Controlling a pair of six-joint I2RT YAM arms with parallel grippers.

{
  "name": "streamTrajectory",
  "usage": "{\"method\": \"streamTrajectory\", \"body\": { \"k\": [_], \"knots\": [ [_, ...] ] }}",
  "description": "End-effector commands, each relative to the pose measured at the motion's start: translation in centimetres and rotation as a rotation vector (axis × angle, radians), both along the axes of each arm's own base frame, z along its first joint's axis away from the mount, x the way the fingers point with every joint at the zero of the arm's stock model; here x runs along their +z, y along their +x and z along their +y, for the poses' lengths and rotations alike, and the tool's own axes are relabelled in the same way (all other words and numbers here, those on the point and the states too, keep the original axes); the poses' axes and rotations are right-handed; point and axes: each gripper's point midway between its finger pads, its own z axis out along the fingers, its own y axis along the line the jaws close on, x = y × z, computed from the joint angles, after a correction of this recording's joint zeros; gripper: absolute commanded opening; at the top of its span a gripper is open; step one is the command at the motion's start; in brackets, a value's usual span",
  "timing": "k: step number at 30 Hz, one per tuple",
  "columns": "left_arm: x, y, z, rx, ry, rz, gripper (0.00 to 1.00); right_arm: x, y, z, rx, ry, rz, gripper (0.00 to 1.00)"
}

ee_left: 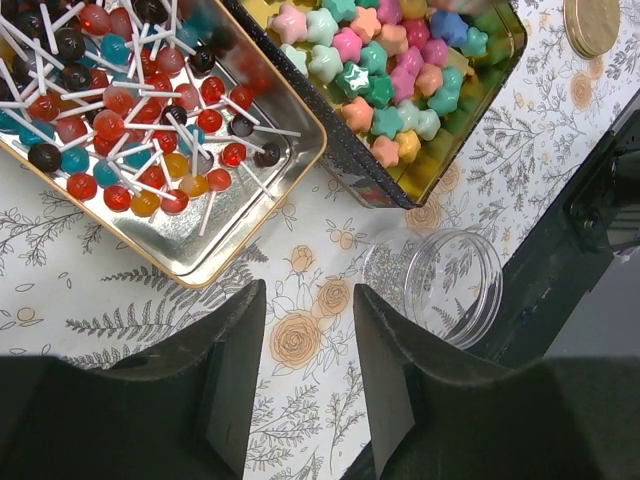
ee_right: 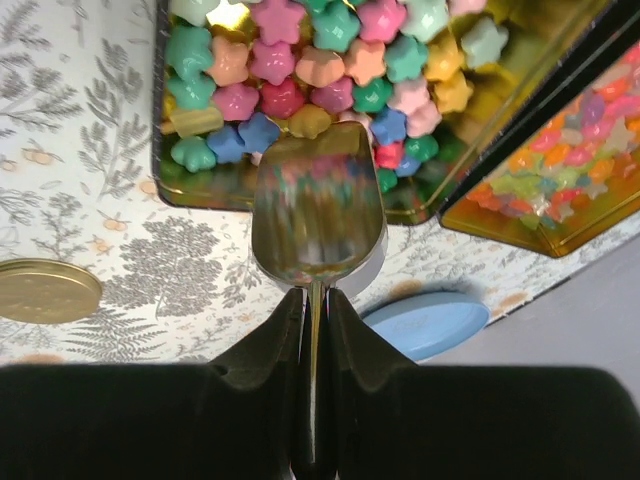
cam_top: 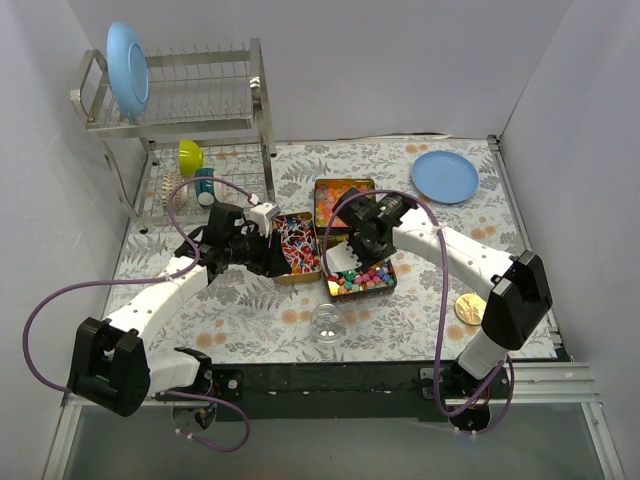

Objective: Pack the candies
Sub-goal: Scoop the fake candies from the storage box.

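Scooping stage, and the right gripper point(ee_right: 316, 300) had its fingers clamped tight on the handle of a shiny metal scoop point(ee_right: 318, 215). The mouth of the scoop sat over the star tin point(ee_left: 352, 165). Its bowl looked empty, though the mirror finish made that hard to call. The star sweets point(ee_right: 300, 65), pink, green, yellow and blue, lay heaped in that tin, none in the clear jar point(ee_left: 452, 285) just in front of it.

The left gripper point(ee_left: 308, 300) hung above the cloth with its fingers partly apart and nothing between them, the jar off to its right. In my judgement the next move called for a push of the scoop into the stars, and for the left arm to take and steady the jar for the pour.

Alongside were lollipops point(ee_left: 110, 120) in a gold tin point(ee_left: 200, 265) and gummies point(ee_right: 540, 190) in a third. The gold lid point(ee_right: 45, 290) lay off to the right. The table wore a grey floral cloth point(cam_top: 250, 310), with a blue plate point(cam_top: 445, 176), a dish rack point(cam_top: 180, 100) and plain white walls behind.
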Motion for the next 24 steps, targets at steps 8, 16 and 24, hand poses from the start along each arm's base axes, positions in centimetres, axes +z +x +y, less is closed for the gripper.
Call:
{"method": "streamTrajectory", "body": {
  "k": [8, 16, 24],
  "knots": [
    [0.4, -1.1, -0.4, -0.027, -0.048, -0.01, 0.41, -0.1, -4.0, 1.9, -0.102, 0.069, 0.132, 0.01],
    [-1.3, -1.4, 0.1, 0.026, -0.023, 0.04, 0.41, -2.2, -2.7, -2.6, -0.187, 0.018, 0.135, 0.01],
    [-2.4, -0.8, 1.1, 0.14, 0.024, 0.082, 0.41, -4.1, -2.4, -4.4, -0.273, 0.028, 0.214, 0.01]
  ]
}}
